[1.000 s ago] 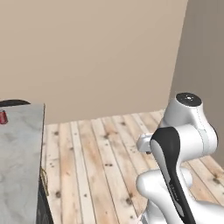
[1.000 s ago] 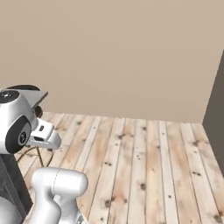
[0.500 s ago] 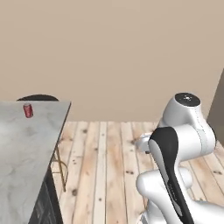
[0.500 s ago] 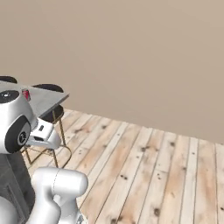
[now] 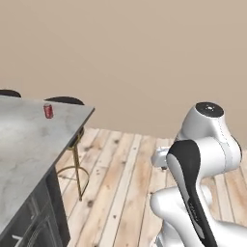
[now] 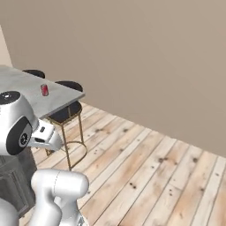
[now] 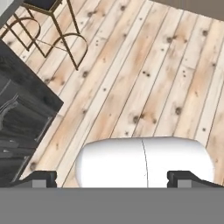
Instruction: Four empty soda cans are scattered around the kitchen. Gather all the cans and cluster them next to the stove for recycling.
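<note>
Cream wall ahead, light plank floor (image 6: 145, 167) below, and a grey marble counter (image 5: 24, 159) running along my left over dark cabinet fronts (image 7: 22, 118). Two black-topped bar stools stand at the counter's far end; the nearer stool (image 6: 67, 103) has a brass frame and is tucked just under the overhang.

One soda can (image 5: 48, 111) stands upright on the counter near the far corner, close to the edge above that stool. From the right base view the same can sits well apart from my arm. No stove in sight, nor any other cans.

My gripper (image 7: 111, 177) is tucked low, pointing at the floor, fingers spread as wide as they go, nothing between them.

Step in hand, as I judge it: closing on this can to pick it up. To do it well, bring the base alongside the counter clear of the stool legs, then reach in from the side at mid-height of the can, jaws square to it, since an empty can will tip or skid off the edge at a glancing touch.
</note>
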Robot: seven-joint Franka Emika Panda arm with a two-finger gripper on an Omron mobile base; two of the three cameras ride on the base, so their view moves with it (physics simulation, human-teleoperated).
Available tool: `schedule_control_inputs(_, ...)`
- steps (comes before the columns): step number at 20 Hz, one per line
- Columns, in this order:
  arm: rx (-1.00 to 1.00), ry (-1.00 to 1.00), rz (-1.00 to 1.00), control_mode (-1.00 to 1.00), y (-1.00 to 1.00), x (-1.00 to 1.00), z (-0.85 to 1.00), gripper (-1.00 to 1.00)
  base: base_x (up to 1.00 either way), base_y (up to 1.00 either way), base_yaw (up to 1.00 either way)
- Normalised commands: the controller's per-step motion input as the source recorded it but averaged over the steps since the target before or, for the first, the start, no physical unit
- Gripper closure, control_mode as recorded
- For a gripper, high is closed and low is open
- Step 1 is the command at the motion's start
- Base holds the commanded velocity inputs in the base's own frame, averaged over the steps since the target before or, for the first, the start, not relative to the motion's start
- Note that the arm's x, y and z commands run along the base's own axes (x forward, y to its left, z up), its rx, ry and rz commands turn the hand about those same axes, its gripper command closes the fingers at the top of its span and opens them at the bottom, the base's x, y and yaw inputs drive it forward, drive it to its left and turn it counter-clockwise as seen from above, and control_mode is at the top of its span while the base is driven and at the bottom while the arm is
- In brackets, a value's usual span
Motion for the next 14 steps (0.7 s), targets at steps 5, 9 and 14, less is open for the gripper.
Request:
schedule_control_inputs(5,0.00,0.00,0.00,1.00,0.00,0.00,0.00,-1.00,0.41,-0.32,0.39)
schedule_control_inputs(9,0.00,0.00,0.00,1.00,0.00,0.00,0.00,-1.00,0.39,-0.43,0.43)
schedule_control_inputs(14,0.00,0.00,0.00,1.00,0.00,0.00,0.00,-1.00,0.27,-0.55,0.51)
